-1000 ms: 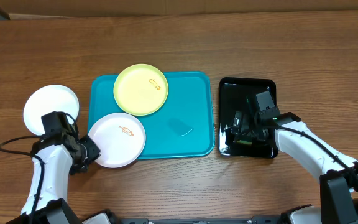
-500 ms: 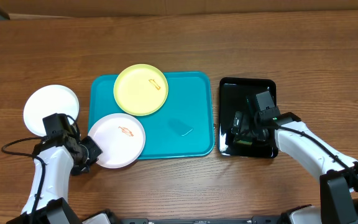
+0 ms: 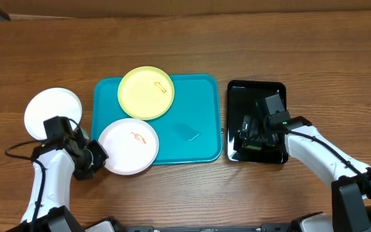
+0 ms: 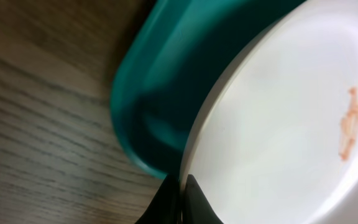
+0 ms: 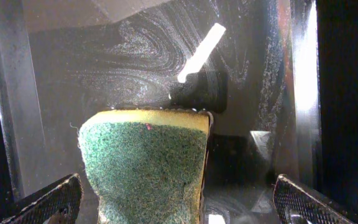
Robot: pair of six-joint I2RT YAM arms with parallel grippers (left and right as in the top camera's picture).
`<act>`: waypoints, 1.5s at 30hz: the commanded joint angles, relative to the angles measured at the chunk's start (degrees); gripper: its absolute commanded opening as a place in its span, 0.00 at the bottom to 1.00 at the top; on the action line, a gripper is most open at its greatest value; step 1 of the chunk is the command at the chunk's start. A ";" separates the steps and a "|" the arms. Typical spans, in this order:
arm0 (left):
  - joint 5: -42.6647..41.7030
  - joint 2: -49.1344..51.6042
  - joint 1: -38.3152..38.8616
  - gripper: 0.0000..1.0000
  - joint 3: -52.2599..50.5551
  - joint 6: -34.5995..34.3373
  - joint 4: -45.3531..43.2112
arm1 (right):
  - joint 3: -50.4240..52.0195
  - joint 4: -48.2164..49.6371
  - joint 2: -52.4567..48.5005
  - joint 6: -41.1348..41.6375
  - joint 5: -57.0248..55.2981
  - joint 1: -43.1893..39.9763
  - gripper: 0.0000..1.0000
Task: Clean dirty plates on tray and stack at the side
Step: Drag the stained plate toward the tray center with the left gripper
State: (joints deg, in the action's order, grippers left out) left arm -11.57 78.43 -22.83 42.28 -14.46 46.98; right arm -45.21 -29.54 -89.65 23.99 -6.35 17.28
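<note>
1. Wooden table (image 3: 185,38) under everything, both arms reaching in from the near edge.
2. The tray (image 3: 195,113) lies between the two grippers. Its near-left corner is right by the left gripper (image 3: 97,156).
3. The black tray (image 3: 256,90) sits directly under the right gripper (image 3: 245,132), just beside the tray but not quite touching, as far as I can tell.
4. Three plates:
   - The held plate (image 3: 129,145) is white with an orange smear. It's to the right of the left gripper's tips, lying over the tray's near-left corner and hanging off it.
   - The yellow plate (image 3: 145,92) is further out and to the right of the left gripper. It's smeared too, and sticks out over the tray's far rim.
   - The side plate (image 3: 52,109) is plain white and sits on the table ahead-left of the left gripper, off the tray.
5. The left gripper is clamped on the held plate's rim. The wrist view shows the dark tips pinching the edge.
6. The right gripper is spread wide, grasping nothing.
7. The sponge (image 5: 145,168) has its green scrubby side up and yellow showing at the edge. It stands between the right gripper's open jaws, clear of both.
</note>
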 commanded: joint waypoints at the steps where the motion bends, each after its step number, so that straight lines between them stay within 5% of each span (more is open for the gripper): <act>1: -6.88 -0.15 0.37 0.04 4.52 4.20 0.46 | 0.42 0.35 -0.07 0.17 -0.02 -0.26 1.00; 13: -11.13 -0.15 9.57 0.04 10.05 6.71 -0.07 | 0.42 0.35 -0.07 0.17 -0.02 -0.26 1.00; 27: 4.17 0.28 30.80 0.04 10.08 8.50 -13.68 | 0.42 0.33 -0.07 0.17 -0.02 -0.26 1.00; 38: -0.15 8.24 33.05 0.04 11.32 6.23 -14.99 | 0.42 0.35 -0.07 0.17 -0.02 -0.26 1.00; 45: -0.33 10.86 33.09 0.04 11.89 -1.29 -12.63 | 0.42 0.66 -0.07 0.17 0.52 -0.26 1.00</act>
State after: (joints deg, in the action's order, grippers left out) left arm -10.28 88.92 9.78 52.34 -11.70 33.89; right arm -45.21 -29.32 -89.65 23.99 -6.33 17.28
